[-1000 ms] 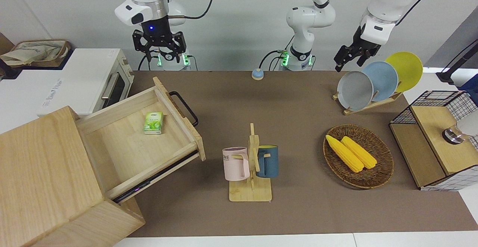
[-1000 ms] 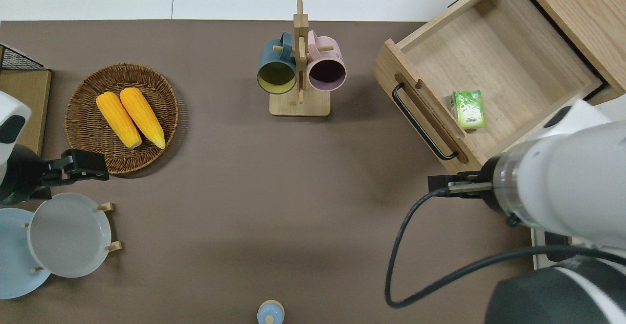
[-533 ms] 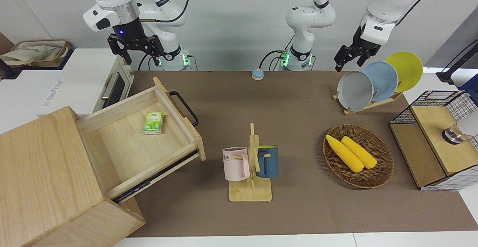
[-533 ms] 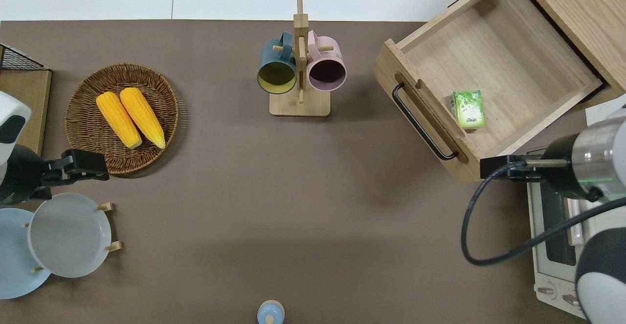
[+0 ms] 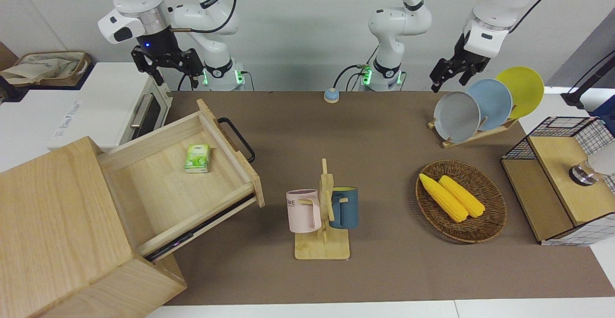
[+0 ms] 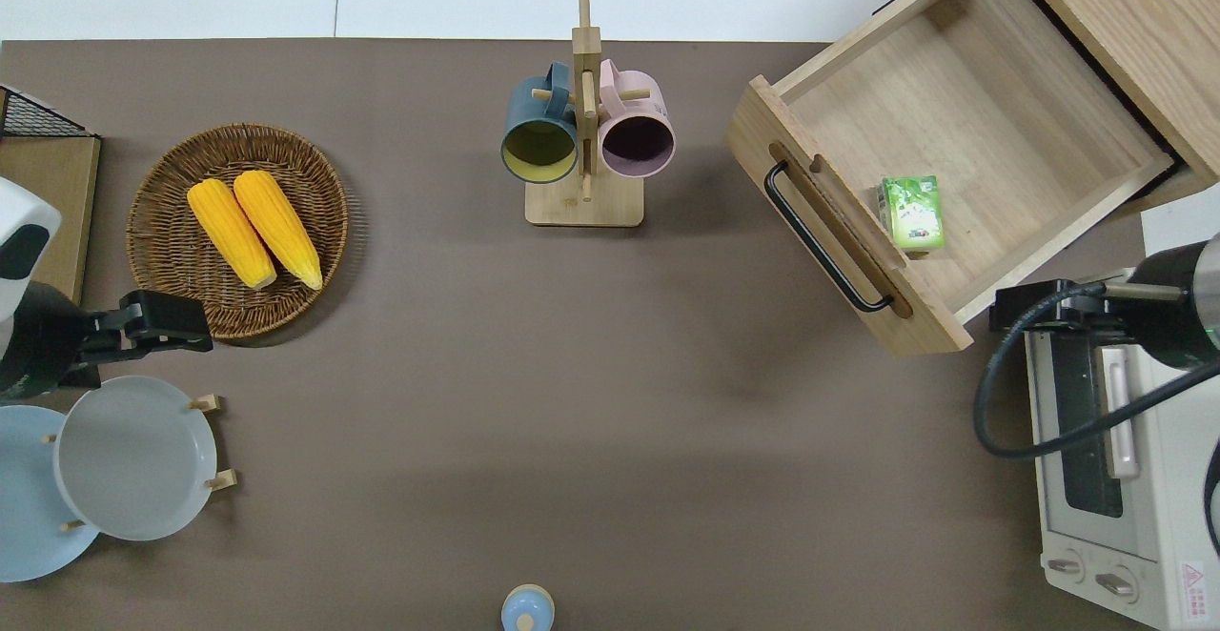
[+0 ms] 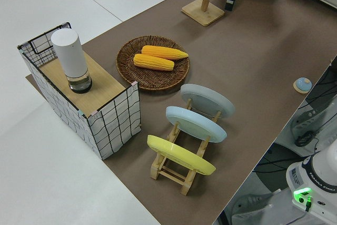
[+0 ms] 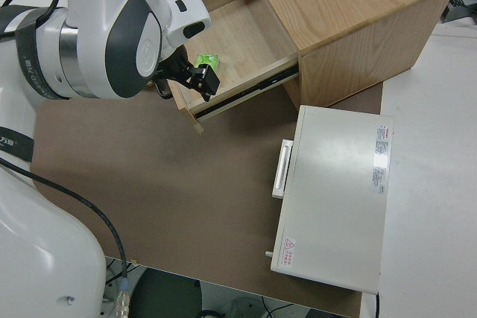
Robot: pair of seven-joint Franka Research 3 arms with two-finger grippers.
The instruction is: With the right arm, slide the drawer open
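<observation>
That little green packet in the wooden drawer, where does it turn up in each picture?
Front view: green packet in the open drawer, near its handle end.
Overhead view: same spot.
Left side view: not in it.
Right side view: partly hidden.
Shared landmark: the drawer.

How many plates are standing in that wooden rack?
3. The grey plate stands at the rack's end nearest the table's middle, the blue plate in the middle slot, and the yellow plate at the end nearest the table's edge. None looks hidden.

drawer (image 5: 192, 174) | light wood, black handle | pulled fully open
</observation>
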